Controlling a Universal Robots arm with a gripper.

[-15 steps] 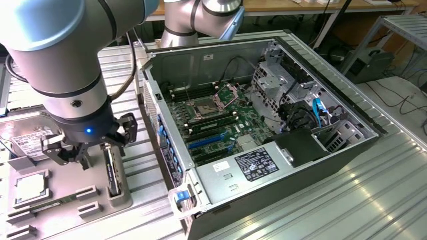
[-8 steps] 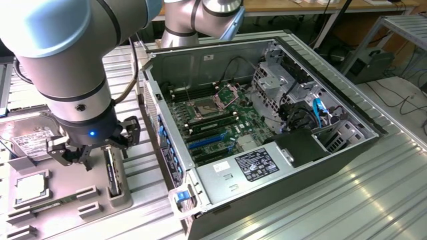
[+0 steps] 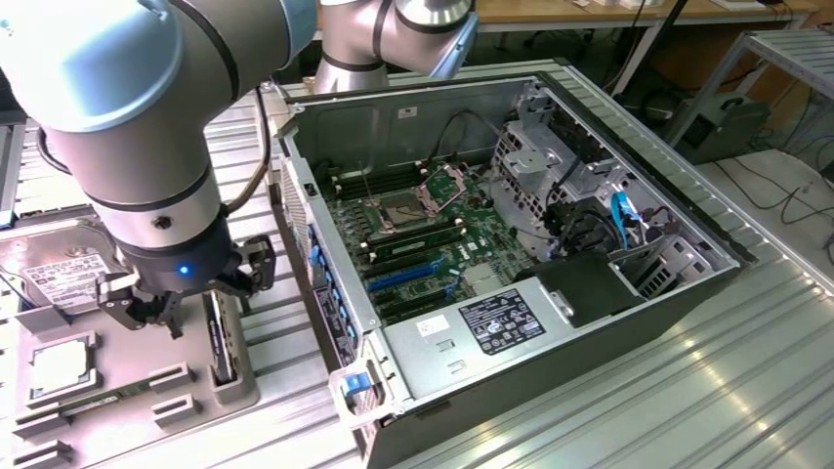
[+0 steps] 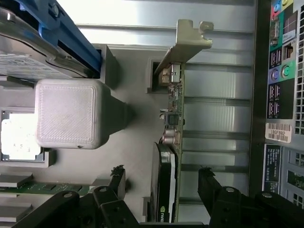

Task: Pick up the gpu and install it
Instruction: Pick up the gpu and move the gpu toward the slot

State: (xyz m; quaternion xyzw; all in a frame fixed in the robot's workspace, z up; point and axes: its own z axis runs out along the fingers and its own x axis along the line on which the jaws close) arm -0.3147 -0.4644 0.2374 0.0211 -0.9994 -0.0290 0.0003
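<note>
With fingers spread apart, the hand (image 4: 161, 179) straddles the gpu (image 4: 170, 123), which stands on edge in its grey holder (image 3: 241, 386) on the desk (image 3: 729, 391), not yet gripped, while the open computer case (image 3: 378, 127) beyond has its blue slots (image 3: 397, 278) unfilled.

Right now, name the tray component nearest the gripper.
The gpu: it stands on edge, straddled by the open gripper, while the hard drive and CPU lie flat farther off.

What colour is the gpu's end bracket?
Silvery metal; the bracket on the gpu shows best in the wrist view.
</note>
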